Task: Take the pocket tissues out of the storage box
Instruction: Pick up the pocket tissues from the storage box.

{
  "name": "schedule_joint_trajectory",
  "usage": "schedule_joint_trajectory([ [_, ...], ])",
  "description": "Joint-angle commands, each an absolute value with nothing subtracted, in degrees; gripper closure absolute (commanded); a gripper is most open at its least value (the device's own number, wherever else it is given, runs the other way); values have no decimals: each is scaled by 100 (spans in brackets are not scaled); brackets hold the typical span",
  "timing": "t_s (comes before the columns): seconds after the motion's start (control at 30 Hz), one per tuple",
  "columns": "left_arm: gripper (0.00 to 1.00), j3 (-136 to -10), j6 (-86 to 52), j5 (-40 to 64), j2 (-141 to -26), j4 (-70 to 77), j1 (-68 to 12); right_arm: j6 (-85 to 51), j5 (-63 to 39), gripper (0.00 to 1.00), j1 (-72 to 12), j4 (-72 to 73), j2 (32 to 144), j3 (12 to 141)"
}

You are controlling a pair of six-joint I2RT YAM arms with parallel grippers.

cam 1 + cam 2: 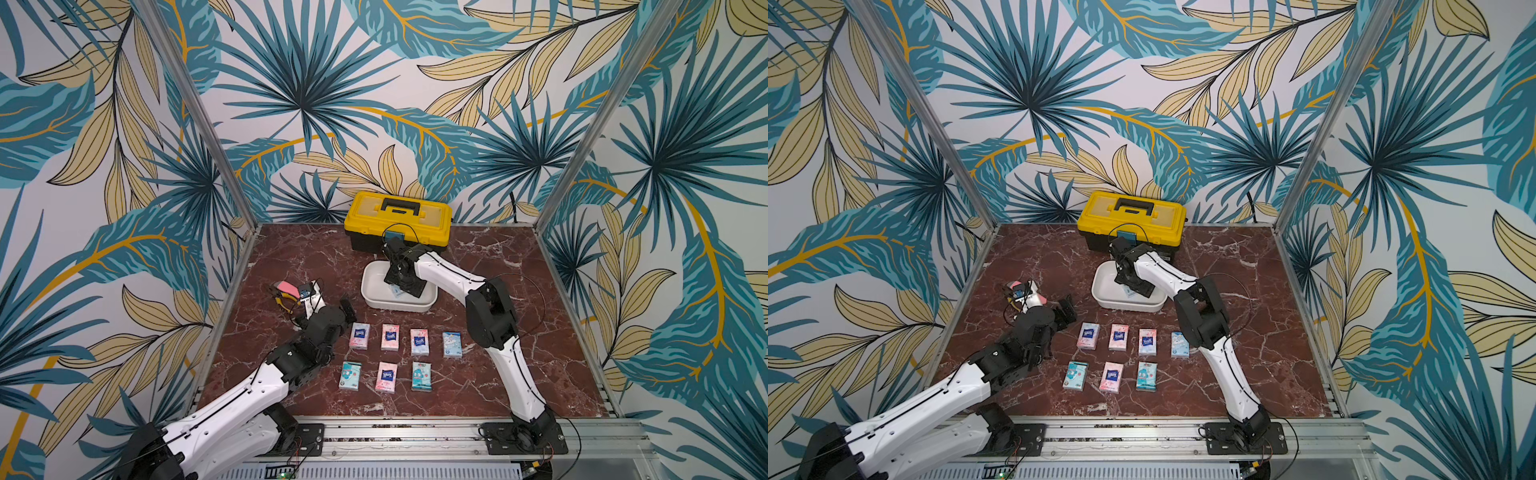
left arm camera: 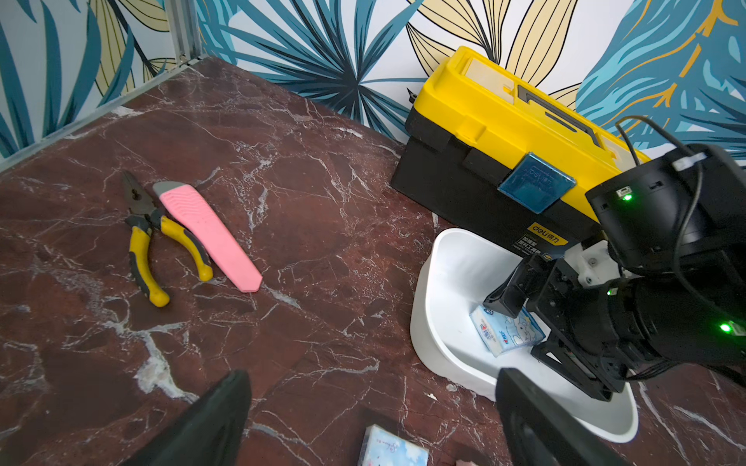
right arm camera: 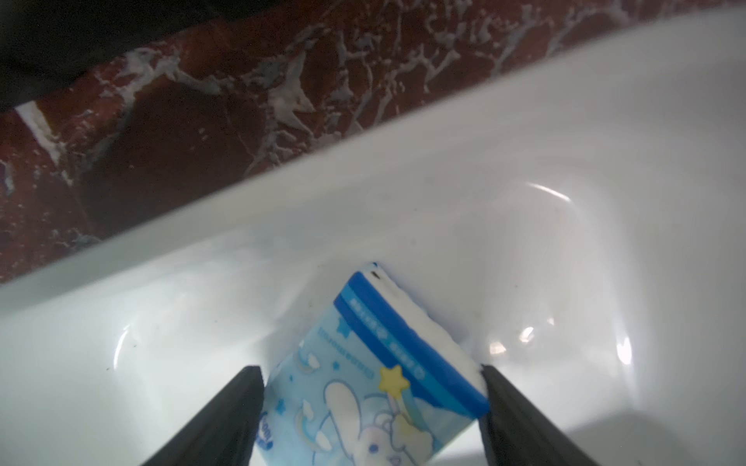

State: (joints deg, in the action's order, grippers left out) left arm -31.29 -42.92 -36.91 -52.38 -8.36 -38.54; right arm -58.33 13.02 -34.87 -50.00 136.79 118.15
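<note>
Task status: nearly complete. Seven pocket tissues [image 1: 390,336] lie flat on the marble table [image 1: 291,266] in front of the storage box [image 1: 376,286], set out in two tidy rows, four in the far row and three in the near one, each apart from its neighbours. One item is left: a light blue packet [image 3: 363,383] with a cartoon print, lying on the floor of the box close to one wall, visible in the left wrist view and only partly visible in both top views under the arm. The right gripper [image 3: 371,369] is lowered into the box and straddles this packet, one finger at each of its opposite edges; one finger touches a corner, the other sits right against the opposite side. Whether the jaws have pinched it firmly cannot be told, and the packet looks to be resting on the box floor rather than lifted. The left gripper [image 2: 373,375] hangs over the table to the near left of the box, jaws spread wide and empty. Judgement: the outstanding work is a secure grasp, a lift clear of the rim and a placement, probably in the vacant end of the near row. The yellow-lidded toolbox [image 1: 399,216], the pliers [image 2: 141,242] and the pink tool [image 2: 210,238] sit aside, not involved.
</note>
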Motion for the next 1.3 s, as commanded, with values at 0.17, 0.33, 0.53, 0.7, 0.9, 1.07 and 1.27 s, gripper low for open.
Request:
schedule_joint_trajectory([
  [0.17, 0, -2997, -4315, -3718, -5247, -757, -3820, -4935, 1396, 7, -3501, -5073, 13975, 11988],
  [0.33, 0, -2997, -4307, -3709, -5257, -789, -3817, -4965, 1265, 12, -3507, -4958, 14042, 11979],
  [0.53, 0, -3005, -4315, -3735, -5195, -854, -3822, -5120, 1169, 26, -3504, -4967, 14038, 11772],
  [0.7, 0, -2997, -4324, -3710, -5161, -862, -3816, -4957, 1289, 38, -3509, -4959, 13801, 11535],
  [0.9, 0, -2988, -4320, -3674, -5117, -879, -3817, -4670, 1353, 43, -3524, -4961, 13559, 11442],
  [1.07, 0, -2996, -4349, -3639, -5028, -921, -3821, -4353, 1386, 43, -3551, -4942, 13355, 11440],
  [1.27, 0, -3022, -4423, -3606, -4964, -1001, -3807, -3998, 1409, 43, -3597, -4859, 13097, 11352],
])
